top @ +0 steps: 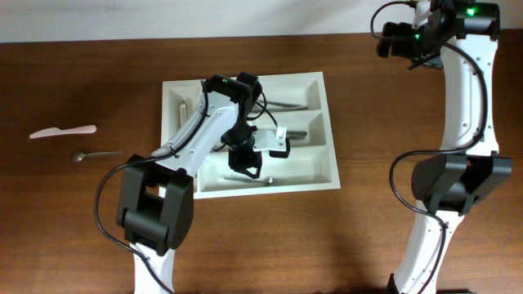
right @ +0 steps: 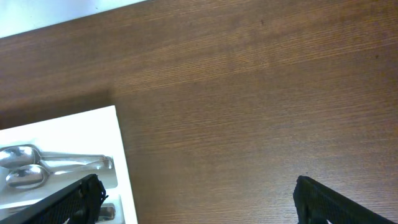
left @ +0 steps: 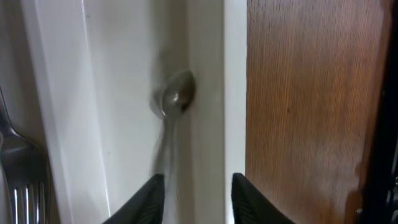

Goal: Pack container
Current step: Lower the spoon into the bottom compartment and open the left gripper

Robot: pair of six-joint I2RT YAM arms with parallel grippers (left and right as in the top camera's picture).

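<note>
The left tool [left: 198, 182] filled the bottom of its wrist view, fingers apart and clamped on nothing. The handle of a spoon [left: 176, 98] ran up between them, closer to one finger; whether it touched that finger could not be told. The spoon, blurred, lay in the tray [top: 304, 168] compartment along the tray's near rim, with a fork [left: 22, 168] in the next compartment inward. I judged this to be the placing step for that spoon, all but finished. The next move called for a straight lift clear of the tray wall, then a reach to what lay on the worktop [top: 82, 65] to the left of the tray: a second spoon [top: 96, 153] and a pink utensil [top: 63, 131]. The right tool [right: 198, 190] hung off the tray's far right corner, fingers wide apart and empty.
</note>
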